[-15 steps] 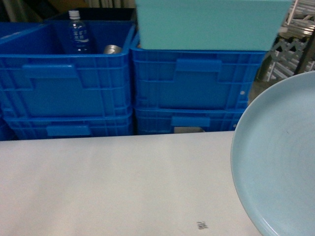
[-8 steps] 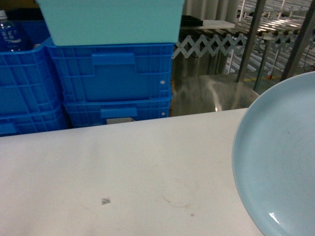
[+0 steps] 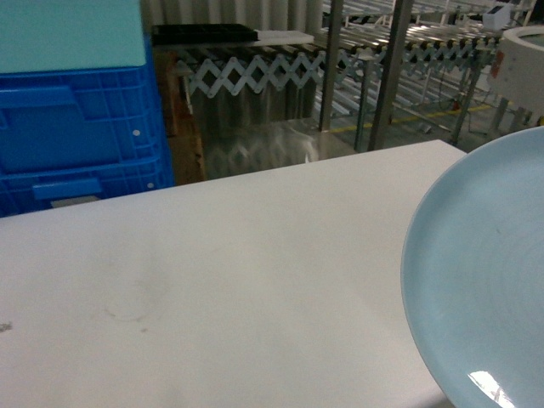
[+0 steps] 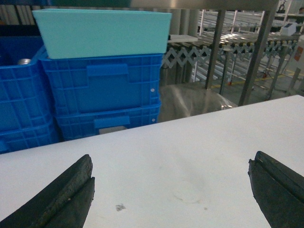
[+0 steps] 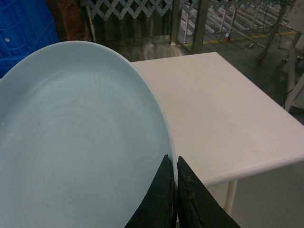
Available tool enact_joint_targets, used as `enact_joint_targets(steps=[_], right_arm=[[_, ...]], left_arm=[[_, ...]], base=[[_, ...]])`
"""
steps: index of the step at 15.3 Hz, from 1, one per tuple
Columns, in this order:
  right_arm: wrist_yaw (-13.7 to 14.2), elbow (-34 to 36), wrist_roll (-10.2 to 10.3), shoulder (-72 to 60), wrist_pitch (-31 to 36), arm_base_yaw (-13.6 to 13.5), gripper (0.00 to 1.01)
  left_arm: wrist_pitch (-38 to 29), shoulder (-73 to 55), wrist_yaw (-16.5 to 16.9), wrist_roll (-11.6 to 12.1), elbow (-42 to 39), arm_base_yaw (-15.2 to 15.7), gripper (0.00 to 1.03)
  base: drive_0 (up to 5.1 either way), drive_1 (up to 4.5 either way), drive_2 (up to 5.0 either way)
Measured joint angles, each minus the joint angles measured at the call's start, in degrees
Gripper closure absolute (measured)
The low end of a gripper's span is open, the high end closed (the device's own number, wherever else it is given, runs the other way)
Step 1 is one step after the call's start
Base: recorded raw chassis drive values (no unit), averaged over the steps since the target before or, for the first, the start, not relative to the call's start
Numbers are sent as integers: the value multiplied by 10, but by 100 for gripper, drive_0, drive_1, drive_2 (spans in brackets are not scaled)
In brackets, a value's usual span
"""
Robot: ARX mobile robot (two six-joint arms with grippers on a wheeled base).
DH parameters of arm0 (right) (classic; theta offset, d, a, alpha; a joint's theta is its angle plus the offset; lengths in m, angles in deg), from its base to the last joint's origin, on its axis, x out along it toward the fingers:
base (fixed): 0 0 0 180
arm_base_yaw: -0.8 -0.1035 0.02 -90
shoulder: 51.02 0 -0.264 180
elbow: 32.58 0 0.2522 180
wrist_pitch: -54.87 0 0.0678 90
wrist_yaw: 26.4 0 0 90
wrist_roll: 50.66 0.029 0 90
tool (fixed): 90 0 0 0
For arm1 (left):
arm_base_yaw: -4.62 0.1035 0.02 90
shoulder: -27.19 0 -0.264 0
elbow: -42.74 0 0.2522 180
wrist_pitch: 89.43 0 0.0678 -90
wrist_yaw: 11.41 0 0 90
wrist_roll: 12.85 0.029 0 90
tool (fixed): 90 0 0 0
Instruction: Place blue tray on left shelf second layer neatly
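Observation:
The blue tray [image 3: 484,272], a round pale sky-blue dish, fills the right edge of the head view, held above the white table [image 3: 221,280]. In the right wrist view the blue tray [image 5: 76,142] takes up the left half, and my right gripper [image 5: 175,166] is shut on its rim, one black finger on each side. My left gripper [image 4: 171,183] hangs open over the white table [image 4: 180,152] with nothing between its wide-apart fingers. No shelf is in view.
Stacked dark-blue crates [image 3: 76,136] with a pale turquoise bin [image 3: 68,34] on top stand behind the table at the left. Metal roller conveyors and posts [image 3: 382,59] lie beyond. The table's right edge and corner [image 5: 285,156] drop off to the floor.
The head view has swung to the right: the crates slid from centre to the far left, and the conveyors came into view. The tray keeps its place at the right edge.

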Motion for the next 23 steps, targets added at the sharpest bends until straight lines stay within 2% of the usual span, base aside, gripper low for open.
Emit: enact_joint_targets(steps=[23], right_arm=[[0, 0, 0, -1, 0, 0, 99]], left_arm=[[2, 0, 1, 0, 0, 0, 5]], base=[[321, -506, -282]])
